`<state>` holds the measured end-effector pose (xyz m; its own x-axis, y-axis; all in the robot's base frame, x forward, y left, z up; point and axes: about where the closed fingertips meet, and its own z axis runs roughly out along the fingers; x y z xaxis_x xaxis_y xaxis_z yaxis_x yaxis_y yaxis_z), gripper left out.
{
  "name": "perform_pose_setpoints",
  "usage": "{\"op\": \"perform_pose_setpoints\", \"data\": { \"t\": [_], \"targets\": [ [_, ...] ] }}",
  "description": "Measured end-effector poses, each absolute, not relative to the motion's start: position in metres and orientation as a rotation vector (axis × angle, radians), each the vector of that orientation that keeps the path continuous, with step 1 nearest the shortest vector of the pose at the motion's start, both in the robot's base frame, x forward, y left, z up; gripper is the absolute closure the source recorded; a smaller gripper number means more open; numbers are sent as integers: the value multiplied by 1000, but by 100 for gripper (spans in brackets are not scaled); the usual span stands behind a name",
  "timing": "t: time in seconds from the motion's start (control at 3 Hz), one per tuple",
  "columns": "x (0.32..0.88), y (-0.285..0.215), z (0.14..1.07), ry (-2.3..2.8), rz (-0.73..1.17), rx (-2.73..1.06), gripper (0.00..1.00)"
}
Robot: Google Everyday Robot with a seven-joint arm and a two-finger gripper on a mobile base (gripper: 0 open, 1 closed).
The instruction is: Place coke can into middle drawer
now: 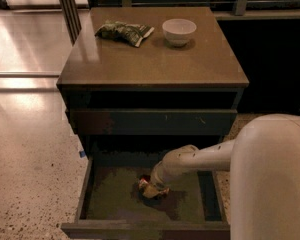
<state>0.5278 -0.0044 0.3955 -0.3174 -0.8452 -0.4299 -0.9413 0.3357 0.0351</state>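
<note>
The middle drawer (pixel 110 196) is pulled open at the bottom of the cabinet, and its olive-grey floor shows. My gripper (pixel 151 188) is low inside it, left of centre, at the end of the white arm that reaches in from the right. It is opening at the coke can (pixel 145 178). Only a small red patch of the can shows at the gripper's tip. The can is at or just above the drawer floor; I cannot tell whether it touches.
The closed dark drawer front (pixel 150 121) sits above the open drawer. On the cabinet top (pixel 150 64) lie a green foil snack bag (pixel 124 31) and a white bowl (pixel 179 30). My white arm body (pixel 275 179) fills the lower right. A pale speckled floor lies to the left.
</note>
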Motion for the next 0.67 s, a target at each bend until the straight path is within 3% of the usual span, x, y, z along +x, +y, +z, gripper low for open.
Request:
{"op": "perform_pose_setpoints", "data": {
  "t": [0.33, 0.67],
  "targets": [
    [528, -4, 395, 2271, 401, -1588, 27],
    [528, -4, 395, 2271, 401, -1588, 3]
  ]
}}
